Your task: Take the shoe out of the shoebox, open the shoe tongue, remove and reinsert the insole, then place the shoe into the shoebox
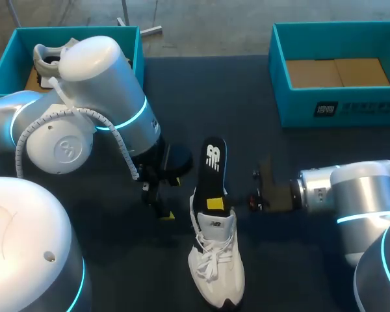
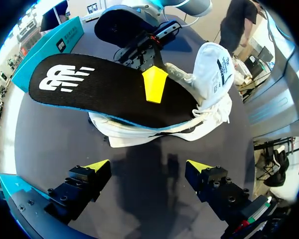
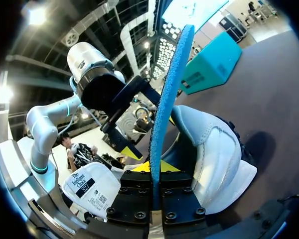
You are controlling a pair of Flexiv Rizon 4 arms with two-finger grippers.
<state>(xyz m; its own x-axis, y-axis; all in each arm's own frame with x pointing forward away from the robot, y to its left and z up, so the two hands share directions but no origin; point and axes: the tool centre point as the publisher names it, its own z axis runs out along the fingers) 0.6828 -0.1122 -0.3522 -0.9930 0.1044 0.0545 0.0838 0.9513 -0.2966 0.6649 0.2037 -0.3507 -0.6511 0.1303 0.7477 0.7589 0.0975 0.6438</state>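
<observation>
Left shoebox [image 1: 6, 65]: one shoe [image 1: 49, 55] inside
Sneaker [image 1: 218, 266]: toe toward robot
Right gripper [image 1: 216, 204]: clamped on insole [image 1: 212, 170]
Left gripper [image 2: 148, 169]: fingers apart

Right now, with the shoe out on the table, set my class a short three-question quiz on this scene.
1. Short answer: what does the white shoe rest on?
2. True or false: the left gripper is open and holds nothing.
3. Pick one. The insole is: A) in the left gripper; B) clamped in the right gripper; C) fully inside the shoe.
Key: 1 the table; 2 true; 3 B.
</observation>
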